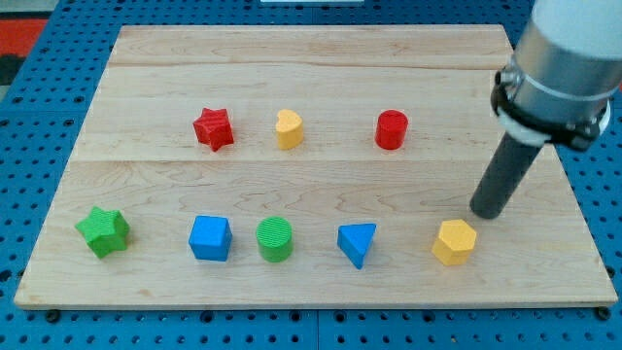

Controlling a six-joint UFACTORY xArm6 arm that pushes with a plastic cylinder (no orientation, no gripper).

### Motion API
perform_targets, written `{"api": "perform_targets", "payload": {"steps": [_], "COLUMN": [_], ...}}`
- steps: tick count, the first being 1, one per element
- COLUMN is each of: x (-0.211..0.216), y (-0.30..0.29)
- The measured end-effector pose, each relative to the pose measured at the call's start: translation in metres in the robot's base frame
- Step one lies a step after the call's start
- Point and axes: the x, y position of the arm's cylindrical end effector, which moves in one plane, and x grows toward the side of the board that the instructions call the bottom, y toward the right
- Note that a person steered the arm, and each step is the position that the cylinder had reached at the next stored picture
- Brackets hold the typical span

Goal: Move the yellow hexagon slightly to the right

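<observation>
A pale wooden board (311, 78) lies on a blue perforated table (49, 58), and 8 small coloured blocks stand on it in 2 loose rows. The upper row holds 3: a red star-shaped block (213, 128) toward the view's left, a yellow block with a rounded, heart-like outline (288, 128) just to its right, and a red cylinder (392, 129) further right. The lower row holds 5: a green star-shaped block (103, 231) at the far left, then a blue cube (210, 237), a green cylinder (275, 239), a blue triangular block (358, 243), and the yellow hexagon block (454, 242) at the row's right end, near the board's bottom edge. The arm's grey body enters from the view's top right corner and ends in a straight dark rod (there is nothing here that opens or closes, so no grasp of any kind exists). My tip (487, 213) rests on the board just above and to the right of the yellow hexagon block, close to it but with a narrow strip of bare wood showing between them, and well apart from every other block.
</observation>
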Motion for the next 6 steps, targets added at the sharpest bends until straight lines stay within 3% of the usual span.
{"api": "perform_targets", "payload": {"steps": [1, 3, 6], "x": [-0.013, 0.014, 0.034], "y": [-0.017, -0.082, -0.087]}}
